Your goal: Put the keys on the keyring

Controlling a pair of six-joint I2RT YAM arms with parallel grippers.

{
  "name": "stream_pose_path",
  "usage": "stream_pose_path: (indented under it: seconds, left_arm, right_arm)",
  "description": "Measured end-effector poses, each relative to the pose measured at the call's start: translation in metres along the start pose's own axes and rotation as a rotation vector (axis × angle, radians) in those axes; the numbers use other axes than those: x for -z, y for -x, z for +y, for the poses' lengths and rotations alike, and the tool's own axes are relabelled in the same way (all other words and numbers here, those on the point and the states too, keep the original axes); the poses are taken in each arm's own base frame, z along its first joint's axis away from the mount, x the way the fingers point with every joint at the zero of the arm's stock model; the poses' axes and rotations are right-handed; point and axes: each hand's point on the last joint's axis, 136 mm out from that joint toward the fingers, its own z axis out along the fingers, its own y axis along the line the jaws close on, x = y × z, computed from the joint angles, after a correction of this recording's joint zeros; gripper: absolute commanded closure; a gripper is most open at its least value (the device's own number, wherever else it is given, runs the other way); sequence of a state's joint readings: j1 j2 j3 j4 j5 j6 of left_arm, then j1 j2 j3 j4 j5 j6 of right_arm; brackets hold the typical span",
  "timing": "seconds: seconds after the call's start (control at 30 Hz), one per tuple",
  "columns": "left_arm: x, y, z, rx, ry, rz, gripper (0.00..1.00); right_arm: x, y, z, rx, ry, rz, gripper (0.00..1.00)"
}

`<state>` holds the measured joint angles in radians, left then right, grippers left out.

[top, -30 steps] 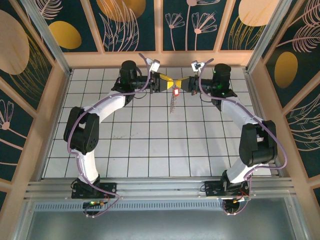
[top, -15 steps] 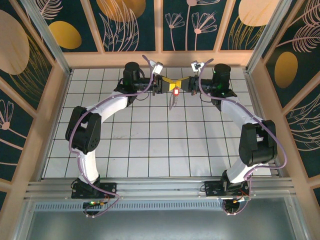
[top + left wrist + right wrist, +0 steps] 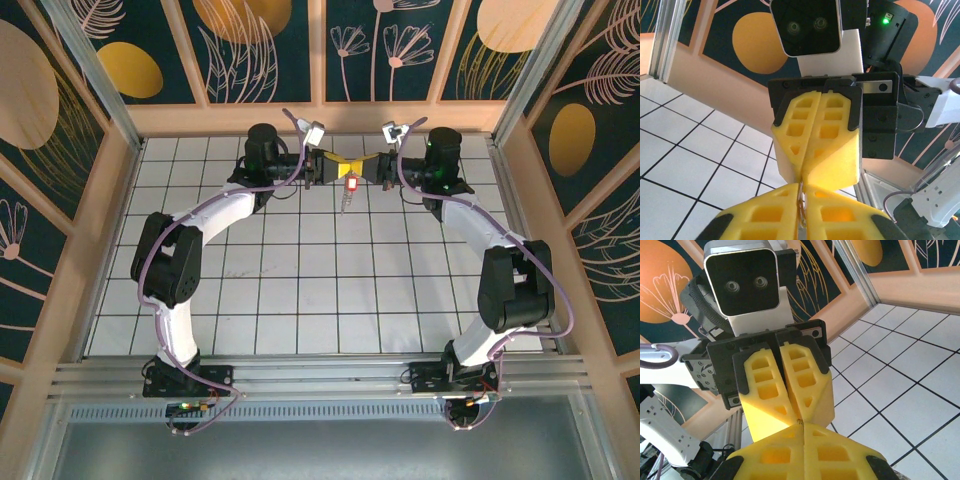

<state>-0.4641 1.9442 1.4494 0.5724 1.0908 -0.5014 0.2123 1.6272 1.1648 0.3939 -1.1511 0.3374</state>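
My two grippers meet tip to tip above the far middle of the table. In the left wrist view, the yellow fingers of my left gripper (image 3: 802, 189) are closing on the thin pale wire of the keyring (image 3: 801, 206). The shut tips of my right gripper (image 3: 806, 172) press against them from the opposite side. In the right wrist view a speck of metal pokes out between the shut right gripper (image 3: 802, 427) tips. From above, the red-headed key (image 3: 351, 184) hangs just under the joined tips, and the short chain strip (image 3: 345, 203) dangles below it.
The white grid table (image 3: 300, 280) stretches toward the arm bases. A wooden back wall (image 3: 320, 118) runs close behind the grippers, and metal frame rails (image 3: 110, 110) stand at the sides.
My left gripper nearly closed its jaws on the keyring. The key and chain still hang at the same height. The right arm held still.
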Motion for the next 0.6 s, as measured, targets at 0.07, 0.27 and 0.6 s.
stream_pose_path:
  seconds: [0.07, 0.27, 0.6]
  left_arm:
    - [0.0, 0.0, 0.001, 0.003, 0.0, -0.003, 1.0]
    - [0.0, 0.0, 0.0, 0.008, -0.003, -0.009, 1.0]
    - [0.003, -0.004, -0.002, 0.021, -0.016, -0.06, 1.0]
  right_arm:
    - [0.0, 0.0, 0.0, 0.002, 0.0, -0.001, 1.0]
    - [0.0, 0.001, 0.0, 0.008, 0.002, -0.003, 1.0]
    - [0.014, 0.0, -0.001, -0.002, -0.048, -0.043, 0.52]
